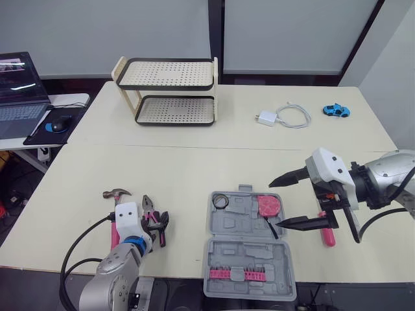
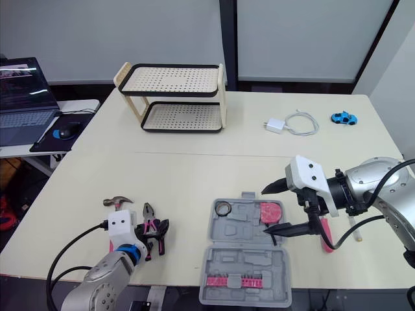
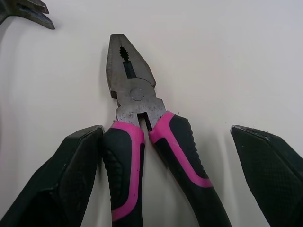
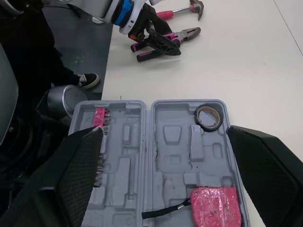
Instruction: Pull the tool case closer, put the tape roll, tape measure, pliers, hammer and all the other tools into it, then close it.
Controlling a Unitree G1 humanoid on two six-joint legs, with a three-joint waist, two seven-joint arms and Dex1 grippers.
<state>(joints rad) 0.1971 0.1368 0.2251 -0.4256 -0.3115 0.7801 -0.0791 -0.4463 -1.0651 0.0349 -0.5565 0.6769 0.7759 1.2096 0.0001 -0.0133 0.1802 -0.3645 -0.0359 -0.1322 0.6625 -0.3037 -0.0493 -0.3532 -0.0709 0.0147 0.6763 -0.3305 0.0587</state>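
Head view: the case [image 1: 249, 259] lies open at the near counter edge, with the tape roll [image 1: 221, 201] and tape measure [image 1: 269, 206] already in its far half. The pliers [image 1: 148, 205] and hammer [image 1: 117, 194] lie on the counter to its left. The left pincer [image 1: 157, 228] sits at the pliers' handles; the right pincer [image 1: 274, 204] hangs over the case.

Left wrist view: the left pincer is spread wide astride the handles. One finger [image 3: 71, 175] touches a handle and the other stands well apart. Risk — closing off-centre may shove the pliers sideways or twist them out of the grip.

Right wrist view: the right pincer is wide and empty above the tape measure, whose strap [image 4: 165, 212] trails loose. Risk — a descent here may snag the strap, or the strap may foul the closing lid.
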